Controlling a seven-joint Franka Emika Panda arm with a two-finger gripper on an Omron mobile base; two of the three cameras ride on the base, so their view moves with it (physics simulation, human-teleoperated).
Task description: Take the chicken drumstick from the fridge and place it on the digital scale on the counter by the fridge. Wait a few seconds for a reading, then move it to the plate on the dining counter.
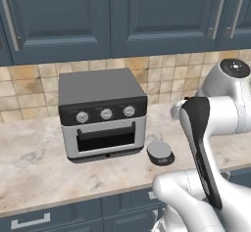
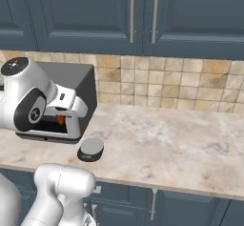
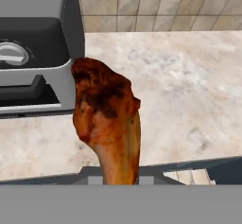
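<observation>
My gripper (image 2: 61,118) is shut on the chicken drumstick (image 3: 106,119), an orange-brown piece with its meaty end pointing away from the hand. Its orange tip (image 2: 60,120) hangs under the white hand, in front of the toaster oven's right side. The digital scale (image 2: 90,148), a small round grey disc (image 1: 160,151), lies on the counter (image 2: 181,144) just below and to the right of the drumstick. The drumstick is in the air above the beige marbled top (image 3: 189,90), and the bone end sits between my fingers. The fridge, the plate and the dining counter are out of view.
A grey toaster oven (image 1: 103,113) with three knobs stands on the counter left of the scale, against the tan tiled backsplash (image 2: 167,84). Dark blue wall cabinets (image 1: 112,15) hang above. The counter's front edge (image 1: 73,201) runs over dark blue drawer fronts.
</observation>
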